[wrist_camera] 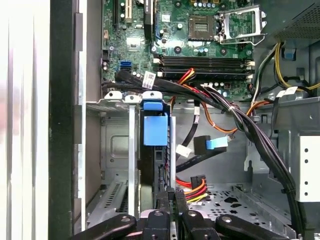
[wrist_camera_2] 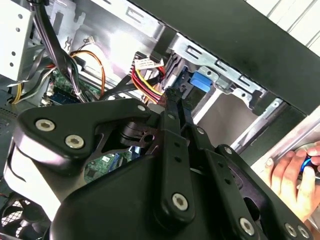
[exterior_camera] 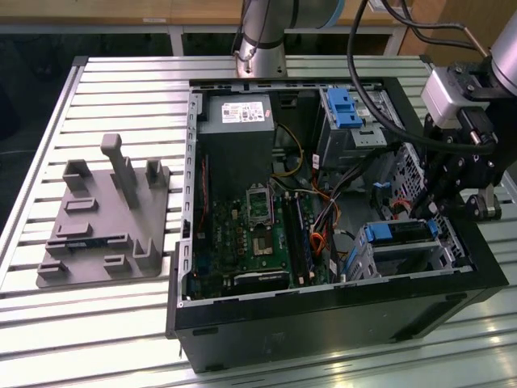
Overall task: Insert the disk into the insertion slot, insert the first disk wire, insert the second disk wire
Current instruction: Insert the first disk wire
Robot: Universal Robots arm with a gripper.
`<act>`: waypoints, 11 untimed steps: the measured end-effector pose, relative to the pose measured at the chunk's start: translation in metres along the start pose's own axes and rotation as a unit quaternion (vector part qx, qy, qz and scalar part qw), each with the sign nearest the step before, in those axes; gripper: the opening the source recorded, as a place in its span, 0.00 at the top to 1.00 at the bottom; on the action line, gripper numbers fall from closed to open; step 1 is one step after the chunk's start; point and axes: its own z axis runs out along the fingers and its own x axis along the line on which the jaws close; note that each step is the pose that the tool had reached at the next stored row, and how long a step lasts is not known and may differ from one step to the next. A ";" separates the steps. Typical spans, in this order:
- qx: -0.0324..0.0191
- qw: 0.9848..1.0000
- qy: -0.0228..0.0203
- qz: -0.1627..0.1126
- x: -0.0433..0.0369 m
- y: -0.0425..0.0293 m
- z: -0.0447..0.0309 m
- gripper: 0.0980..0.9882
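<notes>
**benchrat:** Exterior view first. The open PC case (exterior_camera: pixel 323 315) sits on the slatted table (exterior_camera: pixel 121 81). The disk (exterior_camera: pixel 400 234) lies in the insertion slot (exterior_camera: pixel 404 257), in the case's corner on the exterior view's right. The gripper (exterior_camera: pixel 440 206) hangs just beside that end of it.

**wirenut:** Fingers wide or narrow?

**benchrat:** Narrow. In the second wrist view the gripper (wrist_camera_2: pixel 172 95) has its fingers nearly together, tips just beside the disk's blue carrier (wrist_camera_2: pixel 200 80). Can't tell if they pinch anything. A person's hand (wrist_camera_2: pixel 292 177) is at the case's outer edge.

In the first wrist view the narrow gripper (wrist_camera: pixel 171 194) is at the disk's (wrist_camera: pixel 154 125) edge, with the disk inside the insertion slot (wrist_camera: pixel 112 145). A blue-tipped cable (wrist_camera: pixel 216 143) and a red-yellow wire bundle (wrist_camera: pixel 194 184) lie nearby, apart from the disk.
</notes>
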 end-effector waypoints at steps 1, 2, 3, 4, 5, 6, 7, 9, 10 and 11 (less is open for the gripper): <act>0.000 1.000 0.000 0.002 0.0004 0.0000 0.0001 0.93; 0.000 1.000 0.000 0.003 0.0004 0.0000 0.0002 0.93; 0.000 1.000 0.000 0.003 0.0004 0.0000 0.0001 0.93; 0.000 1.000 0.000 0.003 0.0005 0.0000 0.0001 0.93; 0.000 1.000 0.000 0.003 0.0005 0.0000 0.0001 0.93; 0.000 1.000 0.000 0.003 0.0005 0.0001 0.0003 0.93; 0.000 1.000 0.000 0.004 0.0005 0.0002 0.0004 0.93; 0.000 1.000 0.000 0.006 0.0008 0.0002 0.0009 0.93; 0.000 1.000 0.000 0.008 0.0009 0.0002 0.0010 0.93; 0.001 1.000 0.000 0.010 0.0011 0.0003 0.0012 0.93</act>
